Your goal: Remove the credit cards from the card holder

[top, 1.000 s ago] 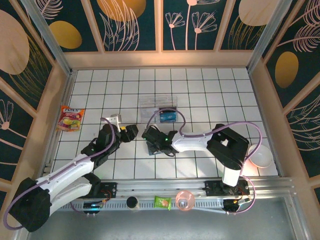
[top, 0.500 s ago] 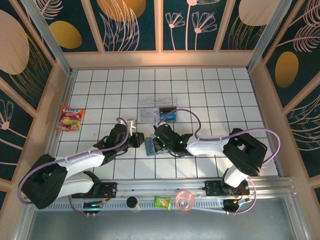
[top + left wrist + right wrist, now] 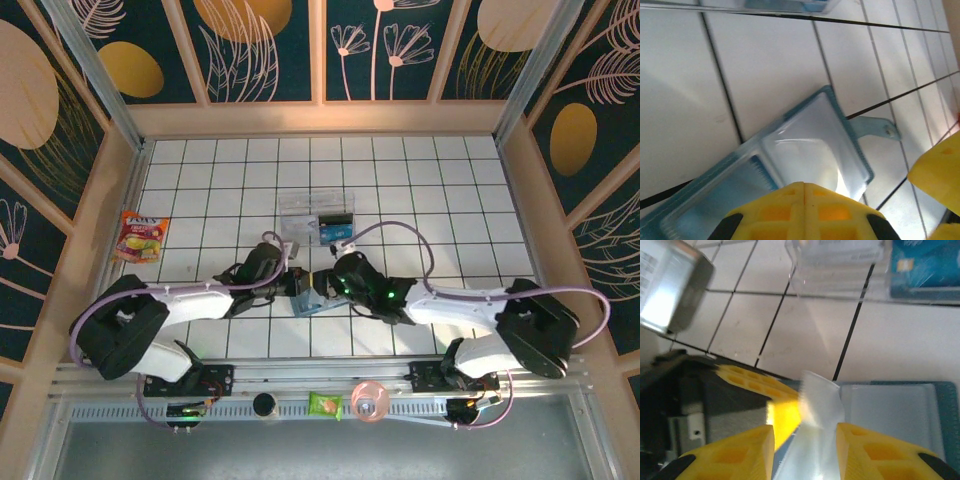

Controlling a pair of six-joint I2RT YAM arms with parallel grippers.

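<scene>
A: Where is the soft teal folding card holder [image 3: 810, 145] seen?
B: Spread open between the left gripper [image 3: 804, 192], closed at its edge, and the right gripper [image 3: 805, 440], parted around a pale translucent flap [image 3: 820, 405].
A: And the bright blue card [image 3: 922, 265]?
B: In the clear plastic tray [image 3: 840, 260].

On the tiled counter [image 3: 450, 200], a left hand [image 3: 296, 283] and a right hand [image 3: 324, 284], two in all, meet at one teal card holder [image 3: 308, 298], centre frame. Just above: one clear tray [image 3: 300, 208], one blue credit card [image 3: 335, 233]. One snack packet [image 3: 140, 237] far left; one green packet [image 3: 324, 405] and one pink round object [image 3: 368, 400] along the bottom edge.
</scene>
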